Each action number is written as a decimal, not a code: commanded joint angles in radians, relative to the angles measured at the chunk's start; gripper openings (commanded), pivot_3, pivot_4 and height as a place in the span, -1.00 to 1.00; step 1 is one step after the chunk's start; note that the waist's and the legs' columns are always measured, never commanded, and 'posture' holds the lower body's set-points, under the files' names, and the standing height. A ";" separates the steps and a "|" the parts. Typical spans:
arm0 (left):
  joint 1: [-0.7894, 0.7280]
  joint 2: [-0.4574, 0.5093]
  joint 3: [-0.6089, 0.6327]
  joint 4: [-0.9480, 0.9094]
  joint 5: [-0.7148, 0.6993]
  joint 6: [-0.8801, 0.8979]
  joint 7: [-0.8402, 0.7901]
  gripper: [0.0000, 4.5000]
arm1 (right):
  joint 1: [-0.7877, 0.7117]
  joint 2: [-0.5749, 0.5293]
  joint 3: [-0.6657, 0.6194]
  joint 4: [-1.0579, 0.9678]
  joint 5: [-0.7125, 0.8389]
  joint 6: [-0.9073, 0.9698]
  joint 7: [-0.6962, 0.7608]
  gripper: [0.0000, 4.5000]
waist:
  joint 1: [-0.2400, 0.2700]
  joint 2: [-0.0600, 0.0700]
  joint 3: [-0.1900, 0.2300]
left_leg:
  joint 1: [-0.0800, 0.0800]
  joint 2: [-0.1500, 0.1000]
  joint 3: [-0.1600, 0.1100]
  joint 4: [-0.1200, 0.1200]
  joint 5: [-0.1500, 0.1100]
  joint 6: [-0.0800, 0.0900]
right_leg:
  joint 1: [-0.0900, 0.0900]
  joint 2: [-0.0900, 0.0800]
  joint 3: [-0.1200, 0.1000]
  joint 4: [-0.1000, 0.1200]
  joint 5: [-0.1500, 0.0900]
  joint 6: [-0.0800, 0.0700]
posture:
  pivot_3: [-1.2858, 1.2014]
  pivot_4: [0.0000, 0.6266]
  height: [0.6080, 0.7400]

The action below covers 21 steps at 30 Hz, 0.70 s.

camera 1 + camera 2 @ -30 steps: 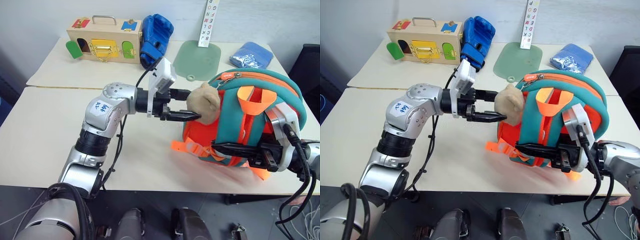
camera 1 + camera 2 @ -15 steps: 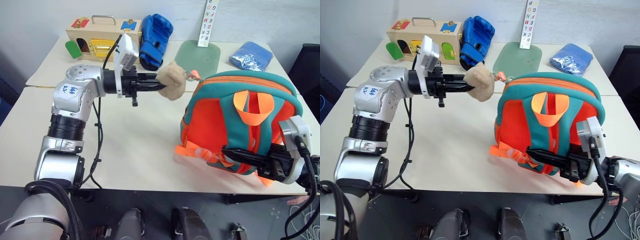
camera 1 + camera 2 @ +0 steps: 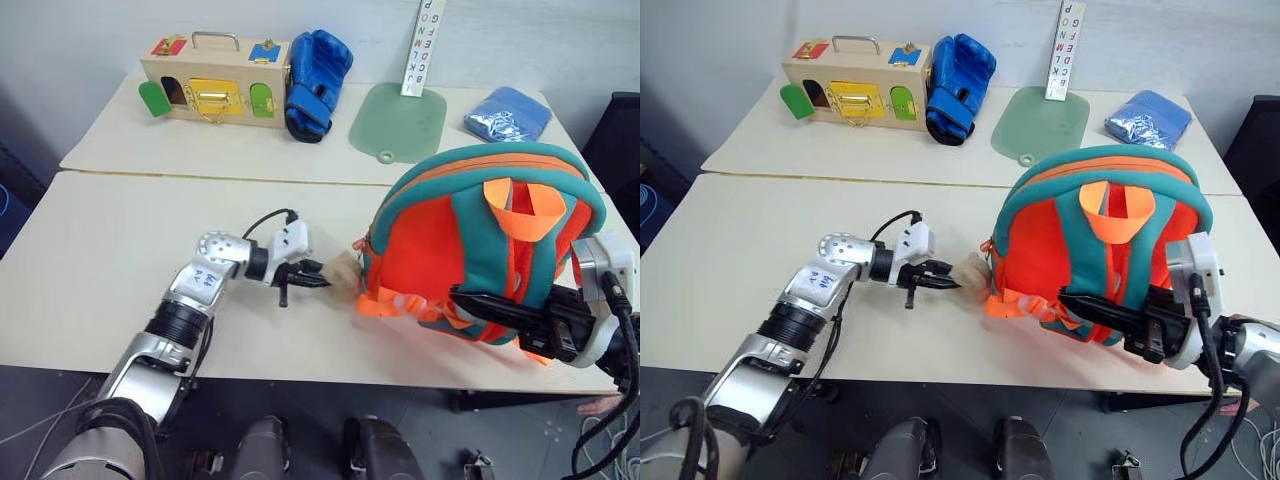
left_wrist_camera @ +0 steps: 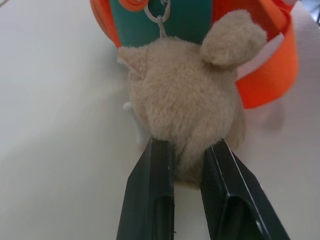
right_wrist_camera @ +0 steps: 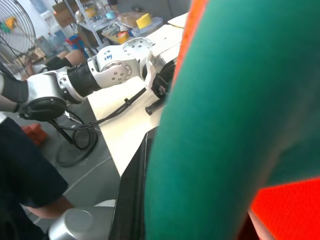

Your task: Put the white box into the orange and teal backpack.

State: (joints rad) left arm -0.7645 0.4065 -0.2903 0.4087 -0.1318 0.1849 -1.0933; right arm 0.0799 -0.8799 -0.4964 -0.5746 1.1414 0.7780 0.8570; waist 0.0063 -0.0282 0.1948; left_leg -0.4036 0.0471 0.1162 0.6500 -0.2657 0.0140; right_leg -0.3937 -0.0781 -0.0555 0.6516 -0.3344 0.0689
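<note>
Left gripper (image 4: 187,165) clamped on plush toy (image 4: 187,102), 9 o'clock of backpack (image 3: 470,230); right gripper (image 3: 475,303) clamped on backpack; both on worktop (image 3: 100,260).

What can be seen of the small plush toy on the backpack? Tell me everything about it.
The plush toy is small, tan and fuzzy, with a rounded body and one stubby ear or limb sticking out. A metal ring and clip at its top link it to the orange and teal backpack. It lies low on the pale table, right beside the backpack's lower edge and next to an orange webbing strap. The left gripper is closed on its near end, one black finger on each side.
</note>
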 commanded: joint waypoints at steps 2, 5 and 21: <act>0.020 0.009 0.053 -0.066 -0.050 0.124 -0.004 -0.50 | -0.018 0.023 0.067 0.009 -0.128 -0.063 -0.037 -0.69 | -0.005 0.000 0.000 | 0.000 0.000 0.000 0.000 0.000 0.000 | 0.000 0.000 0.000 0.000 0.000 0.000 | 0.03 -0.52 1.00; 0.079 0.081 0.140 -0.200 -0.158 0.281 -0.044 -0.09 | 0.032 -0.007 0.082 0.028 -0.256 -0.119 0.005 -0.26 | -0.010 0.000 0.000 | 0.000 0.000 0.000 -0.001 0.000 0.000 | 0.000 0.000 0.000 0.000 0.000 0.000 | 0.03 -0.52 1.00; 0.356 0.592 0.708 -0.573 -0.531 0.622 -0.085 1.00 | 0.242 -0.326 -0.540 0.616 -0.397 -0.107 0.545 0.99 | -0.006 0.001 0.000 | 0.004 0.001 -0.001 -0.005 -0.001 -0.002 | 0.003 -0.001 -0.001 -0.007 -0.002 -0.005 | 0.03 -0.52 1.00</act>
State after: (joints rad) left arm -0.3955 0.9904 0.3950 -0.1201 -0.6282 0.8045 -1.1826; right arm 0.3537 -1.1829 -1.0179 -0.0116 0.7374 0.6588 1.3909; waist 0.0003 -0.0276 0.1948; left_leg -0.4003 0.0479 0.1155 0.6448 -0.2670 0.0125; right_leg -0.3904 -0.0803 -0.0564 0.6443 -0.3365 0.0635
